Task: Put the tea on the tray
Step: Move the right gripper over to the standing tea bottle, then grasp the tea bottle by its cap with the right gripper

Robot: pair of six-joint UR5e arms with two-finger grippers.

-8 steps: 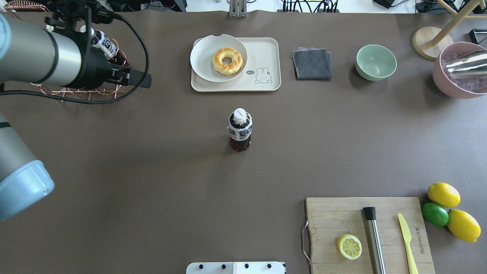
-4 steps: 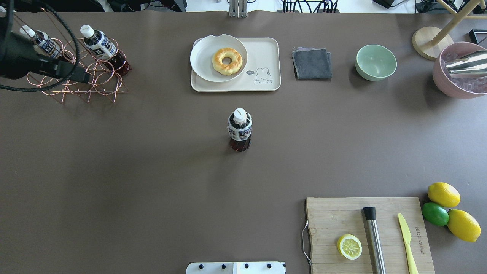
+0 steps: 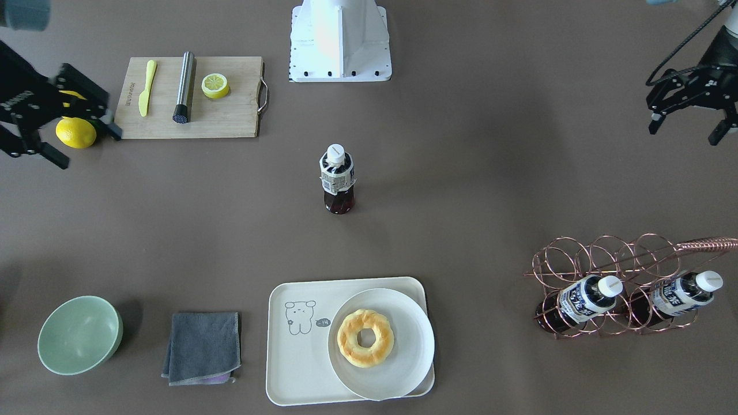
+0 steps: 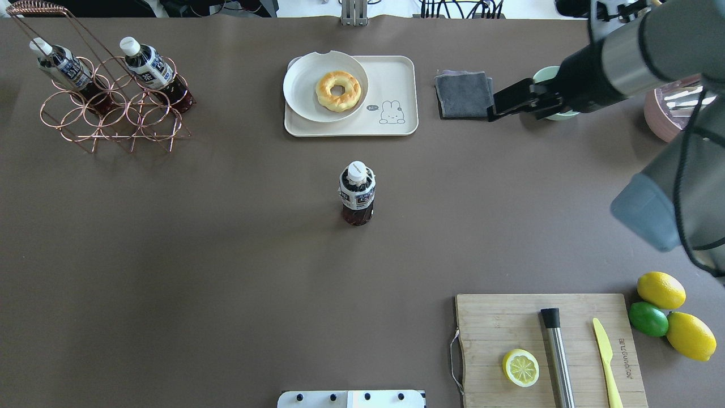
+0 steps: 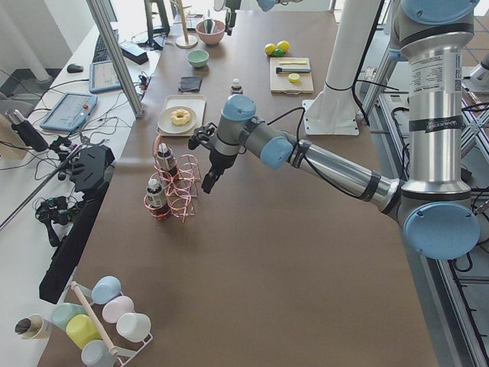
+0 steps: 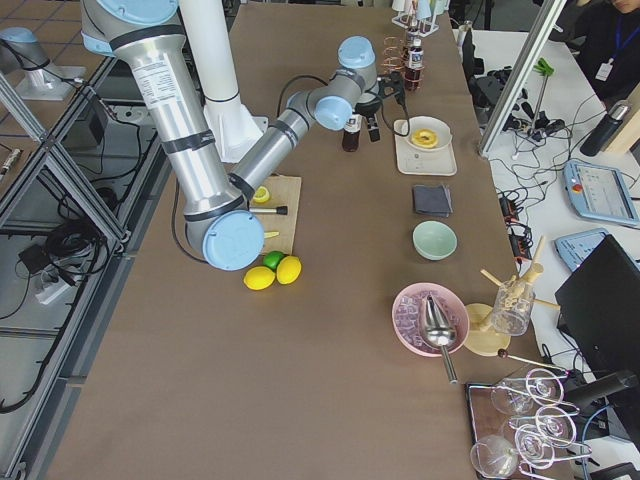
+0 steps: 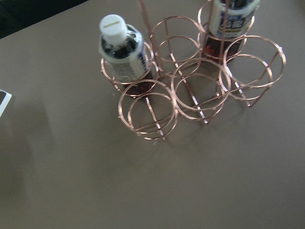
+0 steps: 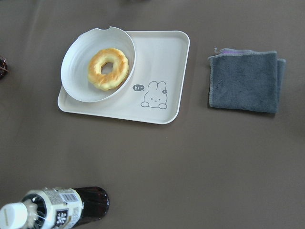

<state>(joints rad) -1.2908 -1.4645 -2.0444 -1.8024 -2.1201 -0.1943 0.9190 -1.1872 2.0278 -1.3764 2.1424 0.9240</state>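
Note:
The tea bottle stands upright in the middle of the table, white cap up; it also shows in the front view and at the bottom left of the right wrist view. The cream tray lies beyond it, with a rabbit drawing, and shows in the right wrist view too. My right gripper is open and empty, high over the grey cloth and green bowl, right of the tray. My left gripper is open and empty, apart from the wire rack.
A white plate with a doughnut fills the tray's left half. A copper wire rack holds two more bottles at the far left. A grey cloth, green bowl, cutting board and lemons lie to the right.
My left arm has drawn back from the wire rack and out of the overhead view. My right arm has come in from the right, over the green bowl. The tea bottle has not moved.

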